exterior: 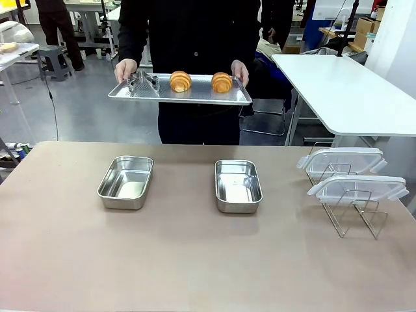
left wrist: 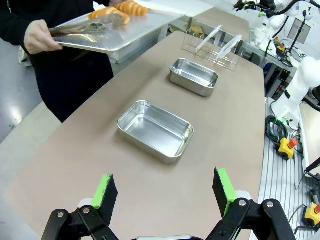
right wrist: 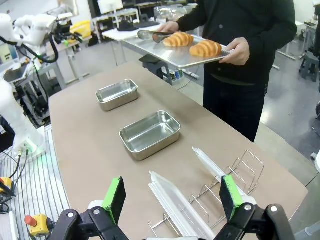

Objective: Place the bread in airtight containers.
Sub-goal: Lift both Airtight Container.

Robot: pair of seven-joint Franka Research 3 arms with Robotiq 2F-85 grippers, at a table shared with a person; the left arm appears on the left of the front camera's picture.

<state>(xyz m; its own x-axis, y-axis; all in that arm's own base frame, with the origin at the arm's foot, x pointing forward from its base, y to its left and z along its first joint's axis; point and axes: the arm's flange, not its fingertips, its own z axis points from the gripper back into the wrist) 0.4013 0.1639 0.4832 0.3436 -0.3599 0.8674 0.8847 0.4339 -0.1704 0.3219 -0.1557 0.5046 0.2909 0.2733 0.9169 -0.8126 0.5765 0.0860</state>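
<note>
Well beyond the left claw [left wrist: 163,176] and right claw [right wrist: 173,180], both agape and empty: croissants [exterior: 181,81] on the person's tray [exterior: 200,93].

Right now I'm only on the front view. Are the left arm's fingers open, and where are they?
Observer: They're open and empty. In the left wrist view, the left fingers hang over bare table, short of the nearer steel pan.
Operator: And the right arm?
Observer: The right fingers are open and empty too. They're above the wire rack that holds the clear lids.
Operator: Are those lids lying flat?
Observer: No. Seen from the right wrist, they lean on edge between the rack's wires.
</note>
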